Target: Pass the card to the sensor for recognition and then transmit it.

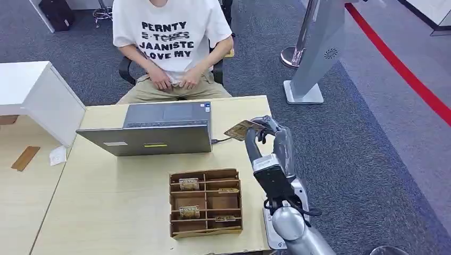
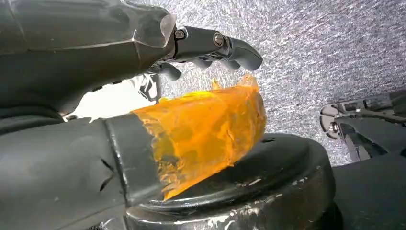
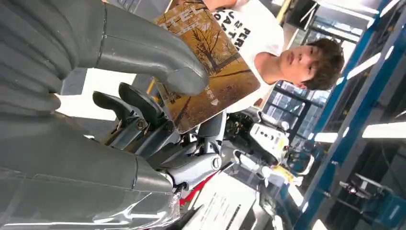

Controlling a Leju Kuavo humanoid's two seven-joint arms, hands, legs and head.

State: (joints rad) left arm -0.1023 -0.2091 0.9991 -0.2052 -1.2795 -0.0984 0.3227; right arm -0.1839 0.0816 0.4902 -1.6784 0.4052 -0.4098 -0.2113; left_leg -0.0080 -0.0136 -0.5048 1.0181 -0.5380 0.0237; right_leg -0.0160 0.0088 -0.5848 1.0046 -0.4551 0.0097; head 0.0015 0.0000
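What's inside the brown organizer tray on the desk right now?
The organizer tray holds cards in several slots; a few compartments look bare. How many are stacked in each slot cannot be seen. The right hand holds one card above the desk.

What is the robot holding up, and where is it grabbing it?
The right hand holds a brown card, pinched by one end between thumb and fingers; the picture end sticks out free.
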